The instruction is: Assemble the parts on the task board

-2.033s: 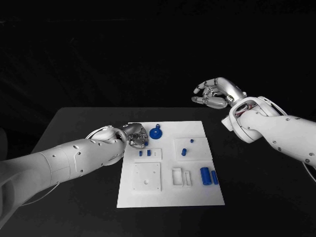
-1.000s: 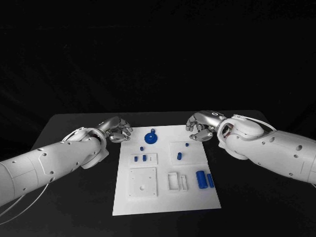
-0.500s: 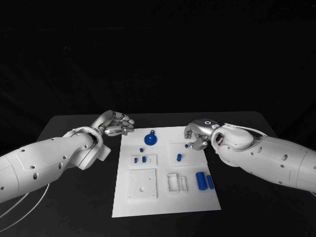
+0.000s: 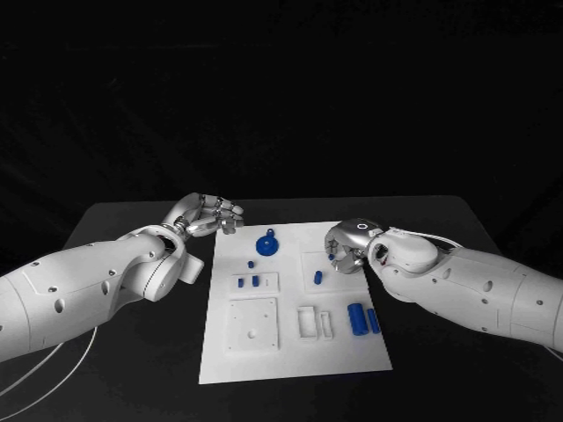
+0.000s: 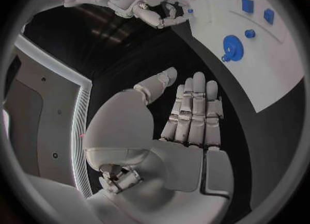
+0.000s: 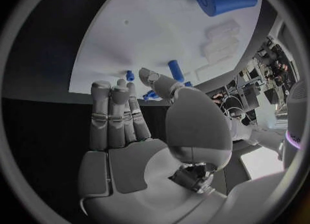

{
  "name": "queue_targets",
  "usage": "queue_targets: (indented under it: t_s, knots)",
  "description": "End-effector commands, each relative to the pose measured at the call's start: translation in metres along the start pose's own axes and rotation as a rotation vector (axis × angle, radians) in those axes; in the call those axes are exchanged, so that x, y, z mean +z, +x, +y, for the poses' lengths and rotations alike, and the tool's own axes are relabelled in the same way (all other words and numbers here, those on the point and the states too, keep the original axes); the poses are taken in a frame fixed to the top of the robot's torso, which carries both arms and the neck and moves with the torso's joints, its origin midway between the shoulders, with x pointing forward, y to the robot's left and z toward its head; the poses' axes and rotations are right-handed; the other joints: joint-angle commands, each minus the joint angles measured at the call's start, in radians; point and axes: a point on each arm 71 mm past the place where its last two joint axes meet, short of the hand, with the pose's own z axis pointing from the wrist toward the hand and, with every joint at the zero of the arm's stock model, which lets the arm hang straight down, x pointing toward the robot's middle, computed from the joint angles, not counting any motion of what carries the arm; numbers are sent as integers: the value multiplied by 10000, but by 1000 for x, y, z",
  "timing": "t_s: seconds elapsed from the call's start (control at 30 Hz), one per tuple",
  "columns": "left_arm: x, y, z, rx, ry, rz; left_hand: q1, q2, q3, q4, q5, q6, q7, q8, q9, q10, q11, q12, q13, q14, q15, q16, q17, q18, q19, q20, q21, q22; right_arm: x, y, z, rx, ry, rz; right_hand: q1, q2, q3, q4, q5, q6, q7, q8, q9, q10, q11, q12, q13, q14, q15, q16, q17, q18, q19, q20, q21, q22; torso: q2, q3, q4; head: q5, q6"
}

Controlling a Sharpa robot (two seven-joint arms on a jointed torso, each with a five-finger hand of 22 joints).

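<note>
The white task board lies in the middle of the black table. On it are a round blue disc with a tab, two small blue blocks, a short blue peg and two blue cylinders. My left hand hovers beside the board's far left corner and holds nothing; its fingers lie straight, with the disc beyond them. My right hand is low over the board's far right part. It is empty too, fingers stretched toward the peg.
Raised white sockets sit on the board's near half. Bare black table runs along both sides of the board. In the left wrist view my right hand is at the board's far edge.
My right hand has come down from high over the table's far right to just above the board. My left hand has drawn back from the board to its far left corner.
</note>
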Motion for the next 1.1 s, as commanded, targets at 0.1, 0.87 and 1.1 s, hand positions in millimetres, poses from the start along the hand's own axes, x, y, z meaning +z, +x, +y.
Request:
queue_targets:
  t_s: [0.1, 0.87, 1.1]
  knots:
    - [0, 2, -4, -556, 261, 81, -91, 39, -77, -8, -35, -54, -3, 41, -14, -38, 39, 35, -15, -29, 84, -87, 12, -77, -80, 12, -78, -14, 2, 3, 0, -245, 70, 85, 22, -50, 74, 0, -72, -3, 9, 30, -14, 108, 16, -79, -31, 24, 30, 39, 12, 531, 53, -7, -38, 84, 3, 13, 6, 3, -25]
    - [0, 4, -4, -684, 214, 207, -151, 80, -117, 34, -48, -76, 2, 50, -29, -51, 45, 35, -30, -13, 107, -203, 51, -73, -96, 40, -136, -8, 8, 9, 5, -374, 58, 67, 170, 644, 595, -92, -605, 447, -178, 272, -31, 866, -168, -54, -202, 104, -146, 58, 39, 531, 132, -5, -30, 183, -1, 22, 0, 32, -90]
    - [0, 3, -4, -682, 206, 204, -154, 85, -121, 37, -49, -78, 1, 52, -30, -53, 46, 34, -31, -8, 107, -213, 57, -71, -94, 41, -141, -7, 7, 8, 6, -589, 110, -160, 235, 873, 766, -341, -624, 785, -325, 453, 25, 1308, -323, 90, -124, 148, -293, 52, 47, 531, 165, -22, 12, 194, -8, 20, -13, 34, -110]
